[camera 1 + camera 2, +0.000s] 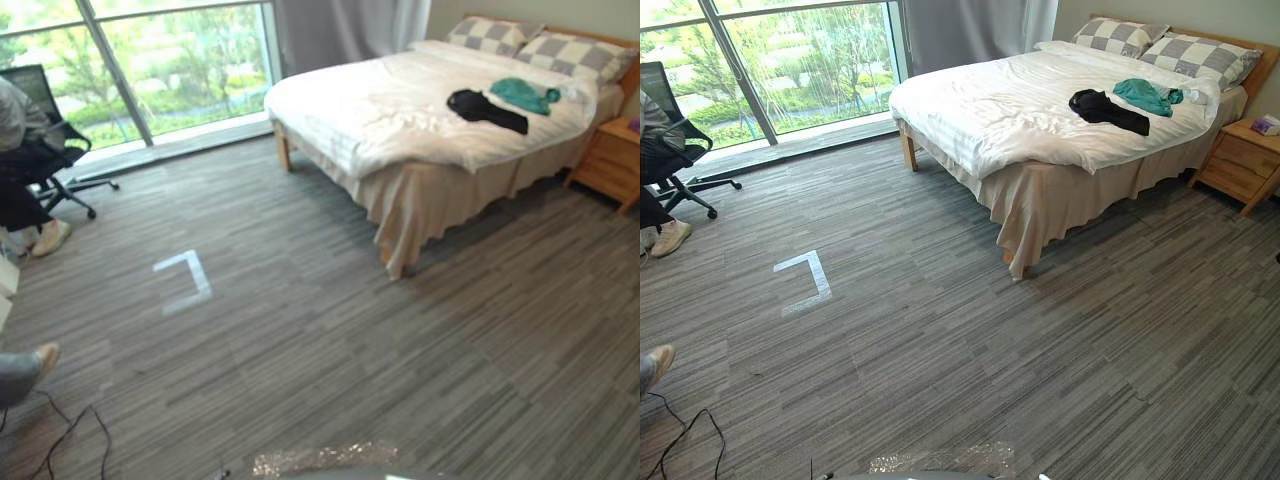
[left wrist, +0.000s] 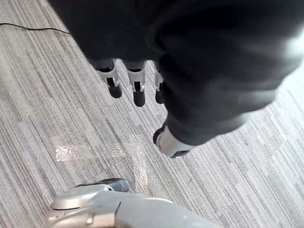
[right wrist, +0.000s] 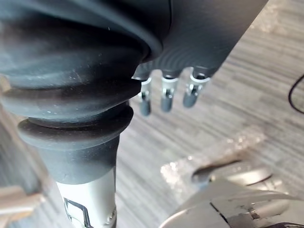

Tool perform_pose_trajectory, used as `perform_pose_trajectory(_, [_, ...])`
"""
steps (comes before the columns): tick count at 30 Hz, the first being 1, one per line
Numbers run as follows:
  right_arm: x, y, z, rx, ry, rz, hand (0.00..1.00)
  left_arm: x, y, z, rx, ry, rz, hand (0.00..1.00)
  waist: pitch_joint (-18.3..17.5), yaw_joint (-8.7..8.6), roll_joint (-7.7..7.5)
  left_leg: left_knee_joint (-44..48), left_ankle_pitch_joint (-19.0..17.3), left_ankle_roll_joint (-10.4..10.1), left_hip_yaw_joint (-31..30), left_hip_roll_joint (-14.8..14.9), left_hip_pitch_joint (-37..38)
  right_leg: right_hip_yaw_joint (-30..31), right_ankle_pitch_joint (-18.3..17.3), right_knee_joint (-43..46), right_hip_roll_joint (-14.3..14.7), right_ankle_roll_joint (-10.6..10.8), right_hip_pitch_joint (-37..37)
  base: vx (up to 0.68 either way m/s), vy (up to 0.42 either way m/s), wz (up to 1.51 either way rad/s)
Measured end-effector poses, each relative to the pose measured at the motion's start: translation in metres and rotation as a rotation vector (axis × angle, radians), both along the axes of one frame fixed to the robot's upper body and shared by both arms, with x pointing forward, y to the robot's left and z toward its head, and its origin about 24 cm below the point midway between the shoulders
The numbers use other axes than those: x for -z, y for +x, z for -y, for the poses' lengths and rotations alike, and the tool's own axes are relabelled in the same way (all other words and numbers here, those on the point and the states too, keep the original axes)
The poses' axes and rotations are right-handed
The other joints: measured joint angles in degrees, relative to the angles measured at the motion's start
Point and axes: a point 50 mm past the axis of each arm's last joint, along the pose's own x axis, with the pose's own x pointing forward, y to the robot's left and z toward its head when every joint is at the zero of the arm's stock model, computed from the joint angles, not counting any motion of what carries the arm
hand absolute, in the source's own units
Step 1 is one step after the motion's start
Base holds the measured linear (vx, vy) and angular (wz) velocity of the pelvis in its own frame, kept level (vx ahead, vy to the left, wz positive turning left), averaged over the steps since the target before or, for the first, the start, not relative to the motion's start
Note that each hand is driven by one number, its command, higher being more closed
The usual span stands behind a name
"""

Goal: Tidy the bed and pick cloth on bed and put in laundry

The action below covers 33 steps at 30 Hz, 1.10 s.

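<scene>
A bed (image 1: 400, 120) with a rumpled white duvet stands at the far right. On it lie a black cloth (image 1: 487, 108) and, beside it toward the pillows, a teal cloth (image 1: 525, 94). Two checked pillows (image 1: 540, 42) lean at the headboard. My left hand (image 2: 135, 85) hangs over the grey carpet with its fingers straight and nothing in it. My right hand (image 3: 166, 95) also hangs over the floor, fingers relaxed and empty. Both hands are far from the bed.
A wooden nightstand (image 1: 612, 160) stands right of the bed. A person sits on a black office chair (image 1: 50, 140) at the far left by the window. White tape marks (image 1: 185, 280) lie on the carpet. Another person's shoe (image 1: 30, 365) is at the left edge.
</scene>
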Motion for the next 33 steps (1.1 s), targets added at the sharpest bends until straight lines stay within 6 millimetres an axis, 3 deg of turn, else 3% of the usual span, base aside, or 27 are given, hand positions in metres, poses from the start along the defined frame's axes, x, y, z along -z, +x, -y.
perform_pose_trajectory(11, [0.002, 0.006, -0.007, 0.030, 0.025, 0.005, 0.00, -0.001, 0.008, -0.007, -0.018, 0.014, 0.017, 0.00, 1.1, 0.03, -1.25, -1.8, 0.0, -0.1, -0.6, -0.1, 3.0, -0.9, -1.0, -2.2, 0.0, 1.8, 3.0, 0.05, -0.002, 0.03])
perform_pose_trajectory(21, [0.002, 0.007, -0.007, 0.023, 0.023, 0.006, 0.00, -0.002, 0.008, -0.007, -0.014, 0.014, 0.018, 0.00, 1.4, -0.06, -1.63, -1.9, -0.4, -0.7, 0.6, 0.2, 3.1, -0.4, -0.8, -2.5, 0.3, 1.5, 2.8, -0.06, -0.019, -0.03])
perform_pose_trajectory(27, [0.001, 0.011, -0.006, 0.020, 0.022, 0.017, 0.00, -0.002, 0.012, -0.007, -0.001, 0.014, 0.023, 0.00, 1.7, -0.14, -1.38, -1.9, -0.5, -0.7, 5.1, 1.3, 1.7, 4.0, -0.4, -0.2, 1.5, 0.6, -1.3, -0.06, -0.027, -0.40])
perform_pose_trajectory(30, [0.000, 0.018, -0.006, 0.019, 0.021, 0.037, 0.00, -0.003, 0.019, -0.008, 0.006, 0.017, 0.038, 0.00, 3.7, -0.63, -1.49, -1.9, -0.5, -0.8, 8.4, 1.8, 1.5, 6.6, -2.1, 4.9, 2.4, 0.3, -4.9, -0.06, -0.039, -0.62])
perform_pose_trajectory(32, [-0.001, 0.024, -0.007, 0.049, 0.019, 0.072, 0.00, -0.003, 0.022, -0.009, 0.031, 0.024, 0.040, 0.00, 5.2, -1.81, -1.66, -0.7, -2.4, -1.1, 11.9, 1.8, 2.2, 7.0, -7.5, 14.1, 1.8, 2.0, -9.4, -0.05, -0.042, -0.64])
perform_pose_trajectory(33, [-0.001, 0.023, -0.007, 0.059, 0.019, 0.072, 0.00, -0.003, 0.023, -0.009, 0.037, 0.025, 0.041, 0.00, 5.2, -1.77, -1.66, -0.2, -2.9, -0.9, 12.9, 1.8, 2.3, 5.3, -8.4, 15.8, 1.0, 2.8, -10.2, -0.03, -0.012, -0.78])
